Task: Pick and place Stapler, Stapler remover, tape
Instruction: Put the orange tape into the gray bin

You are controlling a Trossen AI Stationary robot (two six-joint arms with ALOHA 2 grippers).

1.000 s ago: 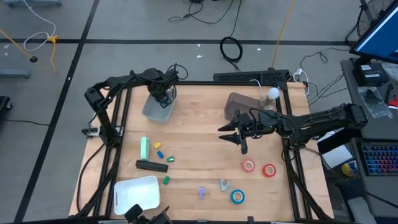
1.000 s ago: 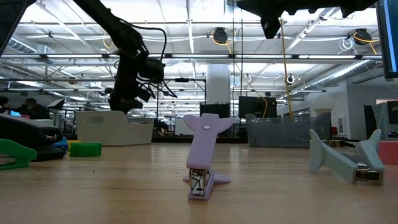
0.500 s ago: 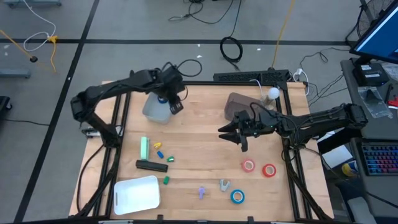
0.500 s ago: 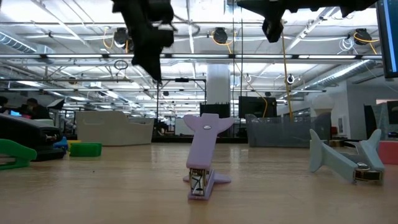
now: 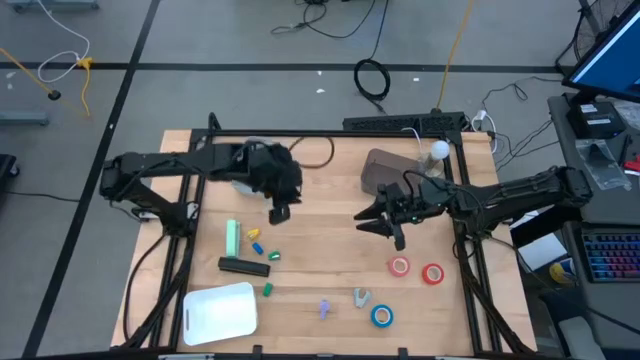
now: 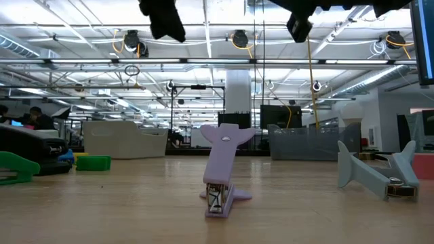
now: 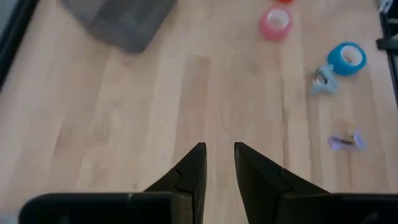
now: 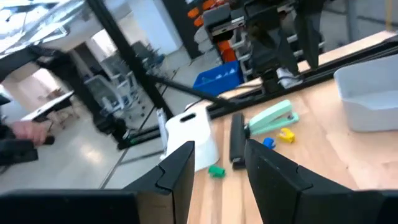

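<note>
Left tool (image 5: 280, 212) narrow and empty mid-surface, right tool (image 5: 385, 226) part open, empty; I'd take the green stapler (image 5: 232, 237) near the surface's left edge across its stiff narrow sides, since it looks light, plastic, probably slick.

2 dark robot arms reach in over a table from opposite sides. The left arm stretches in a long, nearly straight line from the table's left edge toward the middle, its wrist bent downward. The left gripper (image 5: 279, 212) hangs above the tabletop, holding nothing, its 2 fingers (image 7: 189, 171) parted by a narrow gap. The right arm extends from the right edge toward the centre, high and almost level. The right gripper (image 5: 372, 224) points toward the left arm, its 2 fingers (image 8: 177, 168) set apart and empty.
</note>
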